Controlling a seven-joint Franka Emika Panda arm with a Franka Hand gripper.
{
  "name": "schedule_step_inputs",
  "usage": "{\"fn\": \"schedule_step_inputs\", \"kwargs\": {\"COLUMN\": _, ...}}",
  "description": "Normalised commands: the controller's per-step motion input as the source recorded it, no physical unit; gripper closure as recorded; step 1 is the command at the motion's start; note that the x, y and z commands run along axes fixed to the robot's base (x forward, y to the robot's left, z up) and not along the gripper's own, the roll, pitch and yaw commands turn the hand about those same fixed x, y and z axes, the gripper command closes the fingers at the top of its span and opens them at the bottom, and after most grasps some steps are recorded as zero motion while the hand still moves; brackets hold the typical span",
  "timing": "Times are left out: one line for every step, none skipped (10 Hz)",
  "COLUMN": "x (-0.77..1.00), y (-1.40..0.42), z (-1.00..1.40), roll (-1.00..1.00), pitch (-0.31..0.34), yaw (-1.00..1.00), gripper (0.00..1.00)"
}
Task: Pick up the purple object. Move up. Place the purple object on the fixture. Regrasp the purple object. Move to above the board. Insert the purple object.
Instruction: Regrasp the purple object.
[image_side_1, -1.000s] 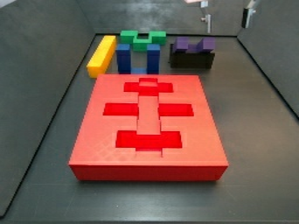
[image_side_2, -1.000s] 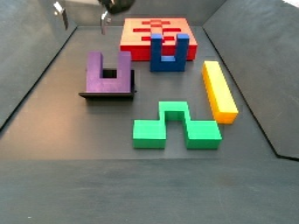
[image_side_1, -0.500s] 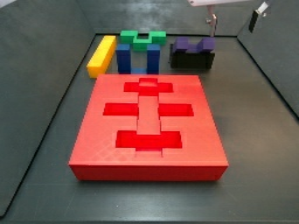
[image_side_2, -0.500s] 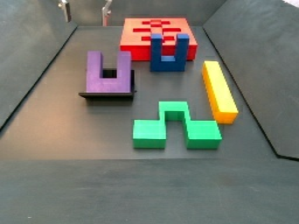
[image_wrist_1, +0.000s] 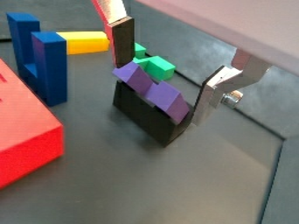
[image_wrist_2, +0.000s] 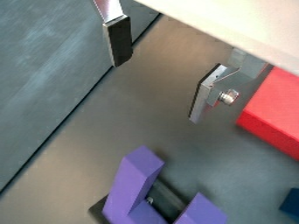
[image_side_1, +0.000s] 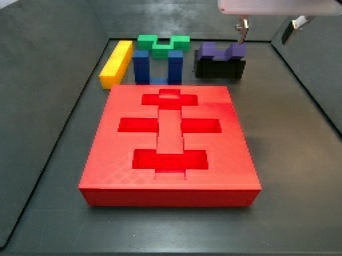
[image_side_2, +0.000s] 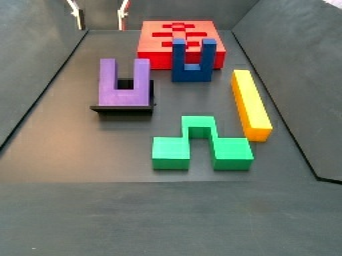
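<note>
- The purple object sits in the fixture, prongs up, bridge in the recessed top; in a wrist view it fills the holder's width.
- The fixture stands on the floor, apart from the board.
- The gripper hangs above the purple object, jaws spread wide and holding nothing. Both fingers are well above the prongs.
- In a wrist view the gripper is apart from the purple object below it.
- In a side view only the fingertips show at the frame edge, above the fixture.
- The board lies flat, its cross- and bar-shaped recesses unfilled.
- The blue block stands upright between the board and the fixture.
- The green block lies on the floor, well apart from the fixture.
- The yellow bar lies beside the green block.
</note>
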Motion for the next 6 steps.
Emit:
{"fn": "schedule_step_inputs", "kwargs": {"x": 0.59, "y": 0.01, "z": -0.03, "roll": 0.83, "pitch": 0.146, "yaw": 0.43, "gripper": 0.0}}
{"fn": "schedule_step_inputs", "kwargs": {"x": 0.41, "y": 0.19, "z": 0.0, "roll": 0.69, "pitch": 0.194, "yaw": 0.47, "gripper": 0.0}}
{"fn": "schedule_step_inputs", "kwargs": {"x": 0.37, "y": 0.26, "z": 0.0, "roll": 0.63, "pitch": 0.174, "yaw": 0.45, "gripper": 0.0}}
{"fn": "schedule_step_inputs", "kwargs": {"x": 0.39, "y": 0.25, "z": 0.0, "roll": 0.67, "pitch": 0.203, "yaw": 0.43, "gripper": 0.0}}
{"fn": "schedule_step_inputs", "kwargs": {"x": 0.46, "y": 0.29, "z": 0.0, "roll": 0.59, "pitch": 0.249, "yaw": 0.42, "gripper": 0.0}}
{"fn": "schedule_step_inputs", "kwargs": {"x": 0.61, "y": 0.38, "z": -0.05, "roll": 0.52, "pitch": 0.317, "yaw": 0.3, "gripper": 0.0}}
